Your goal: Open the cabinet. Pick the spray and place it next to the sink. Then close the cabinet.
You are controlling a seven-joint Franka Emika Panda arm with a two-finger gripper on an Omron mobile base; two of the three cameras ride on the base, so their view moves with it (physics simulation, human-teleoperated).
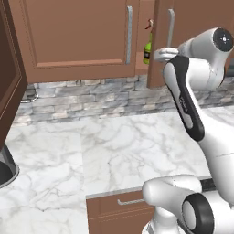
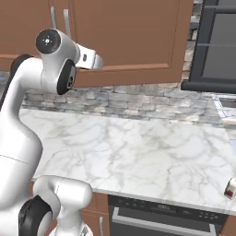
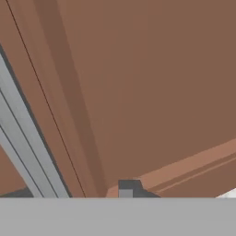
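Brown wood cabinet [image 1: 77, 36] door [image 1: 160, 45] is ajar w/ green spray [image 1: 147, 49] upright in the gap, just left of the gripper [image 3: 126, 188]. Its handle [image 3: 23, 138] runs vertical beside the fingertip; can't tell if jaws are apart or gripping.

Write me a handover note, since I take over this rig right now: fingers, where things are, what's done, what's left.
Gripper: up against the right cabinet door, by its bar handle; the pictures don't show whether the fingers are open or shut, and nothing is seen held.
Cabinet: that door stands partly open; the left door is shut.
Spray: upright inside the cabinet, seen through the gap.
Done: door started.
Left: open the door wider, take the spray, set it beside the sink, close the cabinet.
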